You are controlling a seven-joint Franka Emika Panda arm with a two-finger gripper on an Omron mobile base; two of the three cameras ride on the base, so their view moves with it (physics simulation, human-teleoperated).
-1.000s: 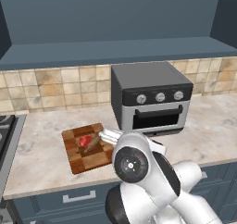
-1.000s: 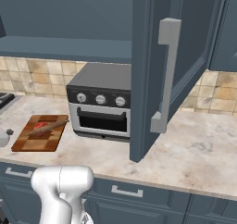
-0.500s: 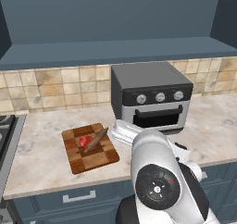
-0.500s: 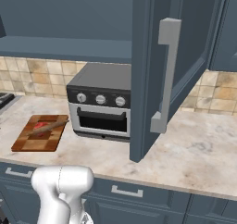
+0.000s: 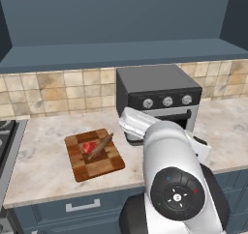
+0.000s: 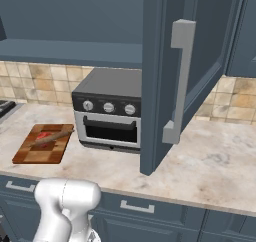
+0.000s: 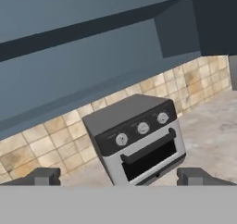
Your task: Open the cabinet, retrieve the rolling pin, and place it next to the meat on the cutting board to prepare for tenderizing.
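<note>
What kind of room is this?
A kitchen, it seems: a toaster oven sits on a marble-look counter, meat lies on a cutting board, and a wall cabinet hangs open.

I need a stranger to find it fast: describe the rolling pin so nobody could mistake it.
Left of the toaster oven on the marble counter lies a checkered wooden cutting board. The rolling pin rests diagonally on it: a slim brown wooden cylinder beside the lumpy red meat.

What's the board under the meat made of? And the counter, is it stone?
The cutting board looks like wood, matte: light and dark brown blocks in a checkered pattern. The counter looks like polished stone, maybe marble: pale beige with cloudy grey veins. It is a rendered scene, so the looks are all there is to go on.
</note>
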